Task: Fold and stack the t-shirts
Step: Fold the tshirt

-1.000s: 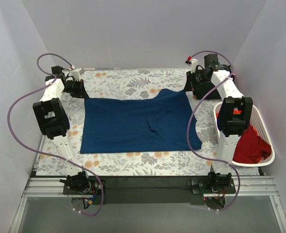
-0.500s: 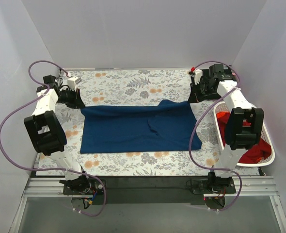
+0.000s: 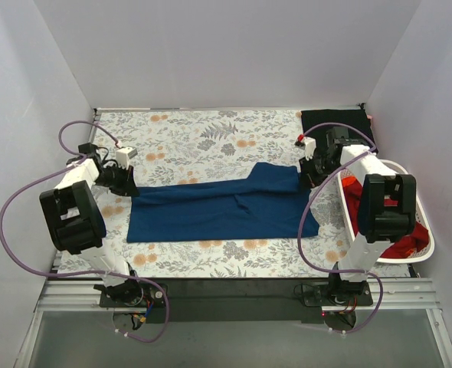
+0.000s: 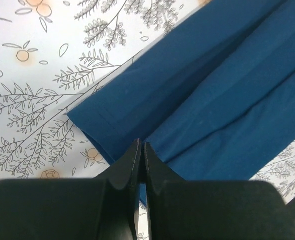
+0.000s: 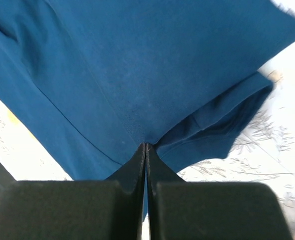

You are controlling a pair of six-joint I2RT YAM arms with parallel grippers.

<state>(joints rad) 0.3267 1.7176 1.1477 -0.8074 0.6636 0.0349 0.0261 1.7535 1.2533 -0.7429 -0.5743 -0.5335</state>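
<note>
The navy blue t-shirt (image 3: 226, 211) lies spread across the middle of the floral-covered counter (image 3: 211, 138), its near half flat on the cover and its far edge raised and doubled toward the near side. The left gripper (image 4: 141, 148) is clenched on the shirt's left far corner, cloth pinched between its fingertips, and the right gripper (image 5: 146, 146) is clenched likewise on the right far corner, with the fabric hanging in a fold beneath it. This looks like the lengthwise fold: the far half being laid over the near half. The right corner sits about as far back and as high as the left, so the next move calls for both arms to bring the pinched edge evenly to the near hem, lower it until the edges line up, then let go together so that no wrinkle is trapped. A black t-shirt (image 3: 337, 123) rests at the far right corner of the counter, likely the place for the stack. A red t-shirt (image 3: 402, 238) waits in the white basket (image 3: 341, 201) at the right.
</note>
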